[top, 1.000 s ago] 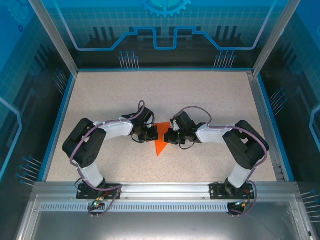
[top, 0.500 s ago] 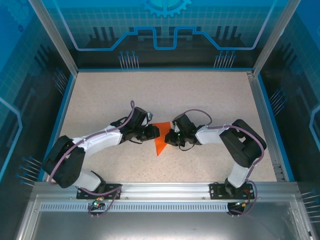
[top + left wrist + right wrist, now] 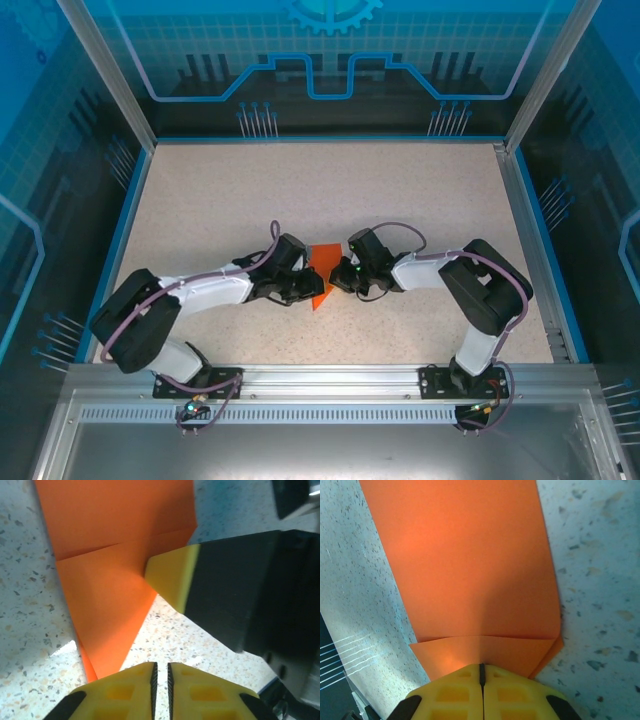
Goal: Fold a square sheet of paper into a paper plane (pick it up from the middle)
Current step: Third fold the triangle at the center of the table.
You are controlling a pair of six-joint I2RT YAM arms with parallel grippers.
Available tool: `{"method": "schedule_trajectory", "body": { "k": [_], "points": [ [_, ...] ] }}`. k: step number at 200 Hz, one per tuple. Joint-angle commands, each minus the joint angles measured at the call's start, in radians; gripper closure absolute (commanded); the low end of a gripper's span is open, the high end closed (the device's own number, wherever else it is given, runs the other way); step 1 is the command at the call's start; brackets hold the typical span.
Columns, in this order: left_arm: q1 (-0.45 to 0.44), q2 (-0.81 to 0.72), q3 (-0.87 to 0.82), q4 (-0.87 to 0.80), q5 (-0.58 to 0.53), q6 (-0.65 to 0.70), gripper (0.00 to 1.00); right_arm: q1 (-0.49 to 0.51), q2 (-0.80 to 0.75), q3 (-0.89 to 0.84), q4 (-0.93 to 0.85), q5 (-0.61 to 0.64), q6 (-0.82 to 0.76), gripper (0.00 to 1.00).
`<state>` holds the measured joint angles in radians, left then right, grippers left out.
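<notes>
The square sheet of paper (image 3: 318, 298) is bright orange, folded into a pointed shape and lying flat on the speckled table with its tip toward the arms. My left gripper (image 3: 311, 286) is at the sheet's left edge near the tip. In the left wrist view its pads (image 3: 130, 685) stand a narrow slit apart over bare table, just right of the paper's (image 3: 115, 555) point. My right gripper (image 3: 338, 278) is shut, its tips resting on the sheet's right edge. Its yellow fingertip (image 3: 172, 580) touches a fold line. The right gripper (image 3: 481, 672) sits on a folded flap of the paper (image 3: 470, 570).
Blue-rimmed walls (image 3: 140, 200) and aluminium posts (image 3: 100, 70) enclose the speckled table (image 3: 320, 190). A metal rail (image 3: 320, 380) carrying both arm bases runs along the near edge. Both grippers are close together at the table's middle.
The left arm has lifted a little and its gripper slid right toward the paper's tip. Its jaws parted. The right gripper stayed on the paper.
</notes>
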<state>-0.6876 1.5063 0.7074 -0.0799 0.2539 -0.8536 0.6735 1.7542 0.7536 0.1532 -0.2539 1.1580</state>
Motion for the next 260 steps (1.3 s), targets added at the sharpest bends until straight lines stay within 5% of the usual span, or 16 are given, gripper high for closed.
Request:
{"method": "schedule_trajectory", "body": {
  "k": [1,98,260],
  "points": [
    [-0.013,0.043,0.056,-0.020,-0.012,-0.005,0.88,0.000,0.031,-0.014,-0.122,0.090,0.033,0.94],
    [-0.021,0.179,0.122,-0.003,0.042,0.019,0.94,-0.008,0.059,-0.008,-0.158,0.088,0.057,0.95],
    [-0.021,0.213,0.122,-0.132,-0.093,0.073,0.95,-0.015,0.107,0.009,-0.231,0.104,0.051,0.96]
  ]
}}
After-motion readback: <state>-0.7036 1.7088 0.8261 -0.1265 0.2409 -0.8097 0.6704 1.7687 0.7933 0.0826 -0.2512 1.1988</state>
